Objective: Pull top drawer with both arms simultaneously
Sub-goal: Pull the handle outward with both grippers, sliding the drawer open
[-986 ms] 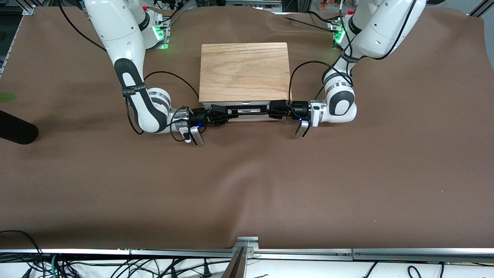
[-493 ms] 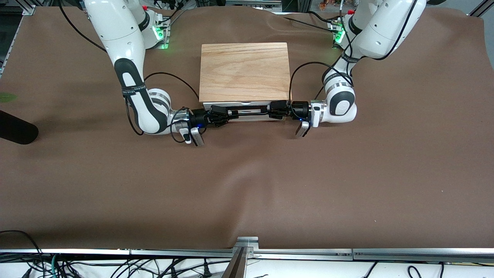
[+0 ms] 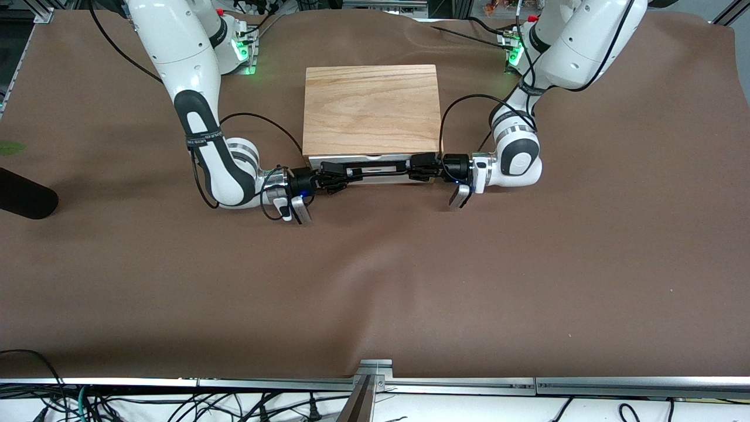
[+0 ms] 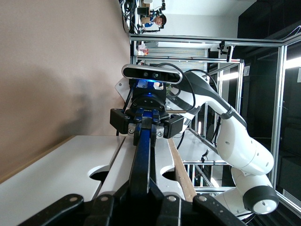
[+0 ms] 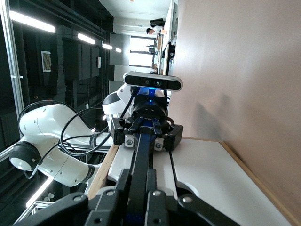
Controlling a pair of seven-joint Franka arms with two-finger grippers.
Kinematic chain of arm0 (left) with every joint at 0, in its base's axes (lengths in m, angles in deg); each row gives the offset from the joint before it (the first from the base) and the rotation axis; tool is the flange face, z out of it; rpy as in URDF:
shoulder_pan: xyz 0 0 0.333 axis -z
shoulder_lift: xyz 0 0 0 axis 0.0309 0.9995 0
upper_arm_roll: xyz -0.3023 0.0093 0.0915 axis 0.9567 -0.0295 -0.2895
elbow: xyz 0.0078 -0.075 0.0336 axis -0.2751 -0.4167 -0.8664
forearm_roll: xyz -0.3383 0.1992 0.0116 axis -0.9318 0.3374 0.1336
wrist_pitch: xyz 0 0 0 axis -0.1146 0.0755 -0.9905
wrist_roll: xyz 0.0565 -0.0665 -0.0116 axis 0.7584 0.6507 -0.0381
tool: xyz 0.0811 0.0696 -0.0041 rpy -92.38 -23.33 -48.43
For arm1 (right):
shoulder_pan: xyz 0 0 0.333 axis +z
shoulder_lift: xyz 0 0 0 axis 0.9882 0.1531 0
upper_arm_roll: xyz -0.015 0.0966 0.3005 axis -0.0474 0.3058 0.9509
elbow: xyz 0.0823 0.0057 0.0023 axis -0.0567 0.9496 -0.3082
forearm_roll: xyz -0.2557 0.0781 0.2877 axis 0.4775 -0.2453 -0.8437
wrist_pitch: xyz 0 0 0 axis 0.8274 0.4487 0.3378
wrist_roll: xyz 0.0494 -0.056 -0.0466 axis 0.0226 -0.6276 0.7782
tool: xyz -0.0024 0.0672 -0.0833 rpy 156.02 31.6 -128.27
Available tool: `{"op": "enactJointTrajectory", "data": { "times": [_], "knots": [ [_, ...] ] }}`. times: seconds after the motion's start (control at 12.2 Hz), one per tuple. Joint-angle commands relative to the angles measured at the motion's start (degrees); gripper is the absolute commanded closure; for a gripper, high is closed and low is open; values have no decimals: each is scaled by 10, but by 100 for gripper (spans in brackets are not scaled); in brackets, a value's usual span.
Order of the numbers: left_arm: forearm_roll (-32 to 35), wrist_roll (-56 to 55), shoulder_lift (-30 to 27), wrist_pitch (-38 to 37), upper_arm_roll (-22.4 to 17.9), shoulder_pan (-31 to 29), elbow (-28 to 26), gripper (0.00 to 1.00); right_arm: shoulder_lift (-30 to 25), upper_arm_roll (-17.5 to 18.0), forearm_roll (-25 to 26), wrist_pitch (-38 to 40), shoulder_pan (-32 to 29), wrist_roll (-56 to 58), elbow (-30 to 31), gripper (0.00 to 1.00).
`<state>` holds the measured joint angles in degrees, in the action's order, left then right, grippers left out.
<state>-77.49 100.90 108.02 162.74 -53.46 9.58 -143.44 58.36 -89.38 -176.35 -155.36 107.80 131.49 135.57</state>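
Note:
The top drawer (image 3: 375, 177) has a white front under the oak cabinet top (image 3: 371, 108); its inside does not show. The long black bar handle (image 3: 378, 168) runs across the front. My right gripper (image 3: 335, 176) is shut on the handle's end toward the right arm. My left gripper (image 3: 420, 167) is shut on the other end. In the left wrist view my left gripper (image 4: 141, 194) clamps the bar (image 4: 145, 150) against the drawer front (image 4: 163, 149), with the right gripper (image 4: 146, 125) farther along. The right wrist view shows my right gripper (image 5: 138, 189) on the bar (image 5: 143, 157).
The second white front panel (image 4: 47, 181) lies just below the top drawer. Brown cloth (image 3: 375, 281) covers the table, wrinkled in the middle. A black rounded object (image 3: 23, 200) lies at the right arm's end of the table. An aluminium rail (image 3: 375, 381) borders the nearest edge.
The right arm's wrist and gripper have shifted slightly toward the front camera, still on the handle. The left arm has barely moved.

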Motion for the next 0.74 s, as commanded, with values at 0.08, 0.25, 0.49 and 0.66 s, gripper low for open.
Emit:
{"op": "enactJointTrajectory", "data": {
  "times": [0.08, 0.25, 0.49, 0.66],
  "knots": [
    [18, 8, 1, -3, -2, 6, -31, 100, 38, -4, -43, -26, -26, -46, -100, 88],
    [18, -4, 6, -3, -5, 6, -20, 100, 38, -4, -43, -26, -27, -49, -100, 88],
    [18, -33, 10, -3, -12, 6, -6, 100, 46, -5, -42, -27, -30, -60, -114, 88],
    [18, -35, 16, -3, -13, 6, 2, 100, 51, -5, -42, -33, -31, -62, -125, 88]
  ]
}}
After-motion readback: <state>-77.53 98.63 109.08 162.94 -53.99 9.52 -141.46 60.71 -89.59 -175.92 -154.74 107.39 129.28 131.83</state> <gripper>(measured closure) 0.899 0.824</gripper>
